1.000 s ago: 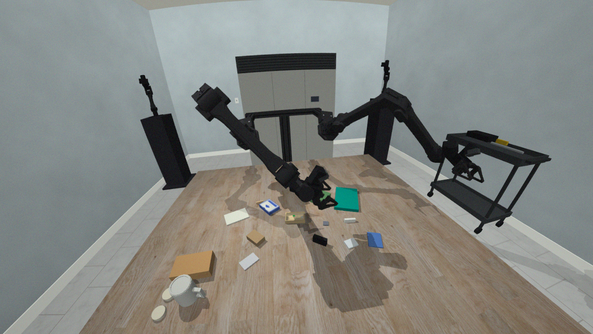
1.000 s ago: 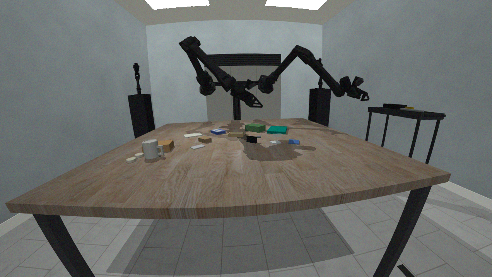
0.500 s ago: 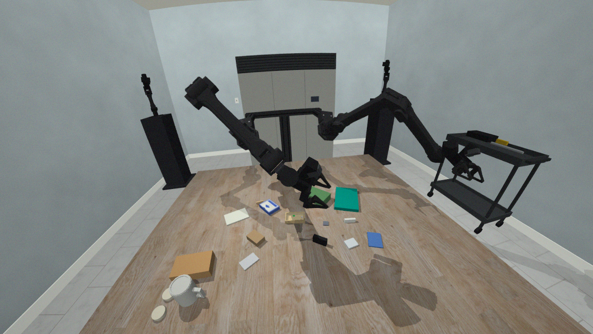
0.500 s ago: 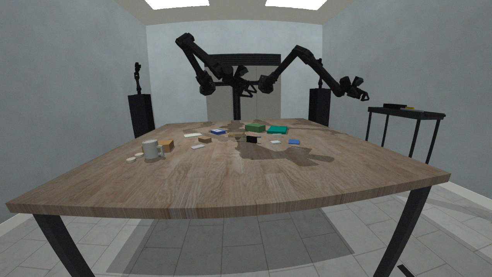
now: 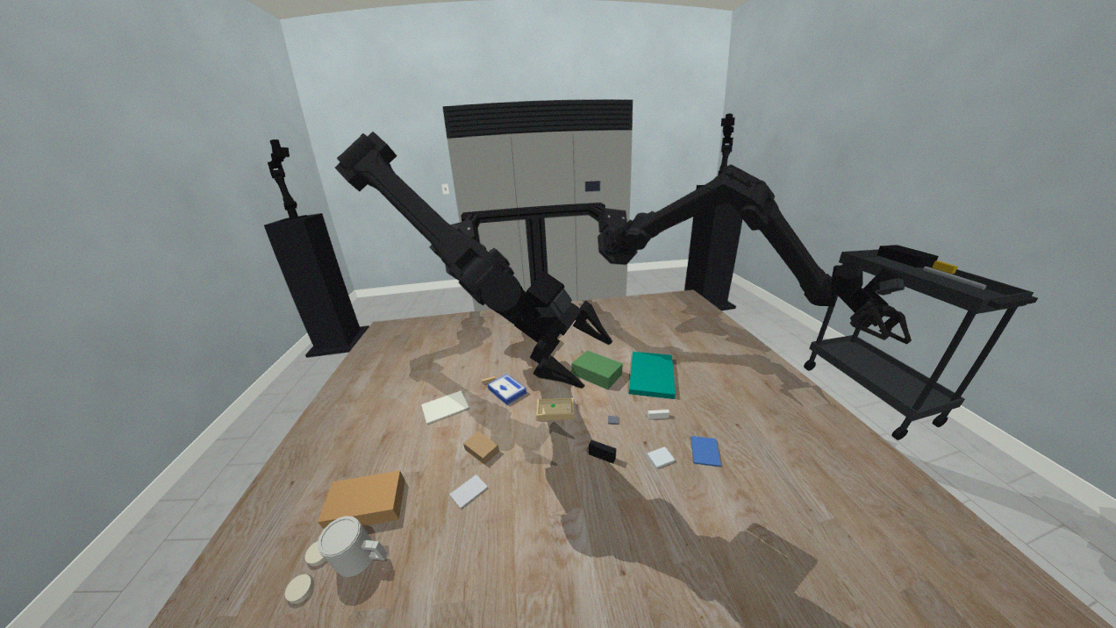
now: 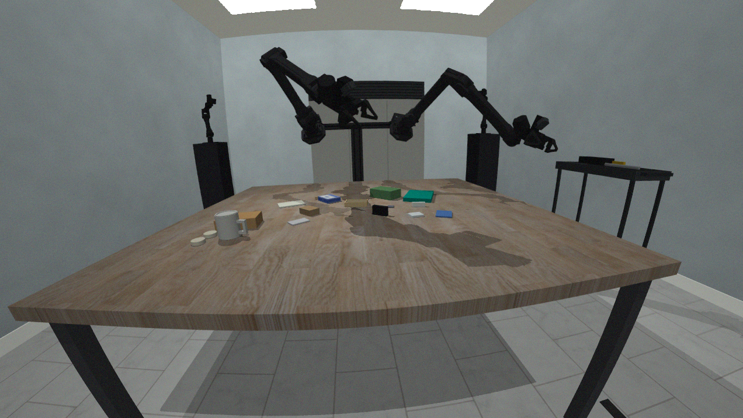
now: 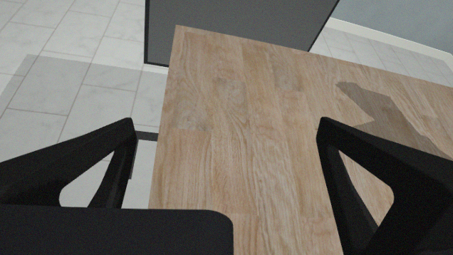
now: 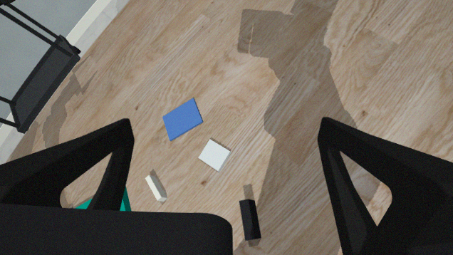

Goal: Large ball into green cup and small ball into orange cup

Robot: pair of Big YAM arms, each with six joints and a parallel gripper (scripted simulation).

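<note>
The covered wooden puzzle [image 5: 554, 409] is a small tan box lying flat on the table near the middle; it also shows in the exterior view [image 6: 356, 202]. A green spot shows inside it, but the balls and the orange cup are too small to make out. My right gripper [image 5: 579, 349] hangs open and empty above the table, just behind the puzzle, and shows open in its wrist view [image 8: 224, 121]. My left gripper [image 5: 886, 324] is open and empty, off the table beside the black cart [image 5: 921, 327]. Its wrist view [image 7: 226, 119] shows only a table corner.
A green block [image 5: 597, 367] and a teal block [image 5: 652, 374] lie behind the puzzle, and a blue card box [image 5: 506, 388] to its left. A black block [image 8: 249, 219], white tile [image 8: 214, 154], blue tile [image 8: 182, 119] and white bar [image 8: 156, 187] lie nearby. A mug [image 5: 347, 545] and an orange-brown box [image 5: 362, 498] sit at the near left.
</note>
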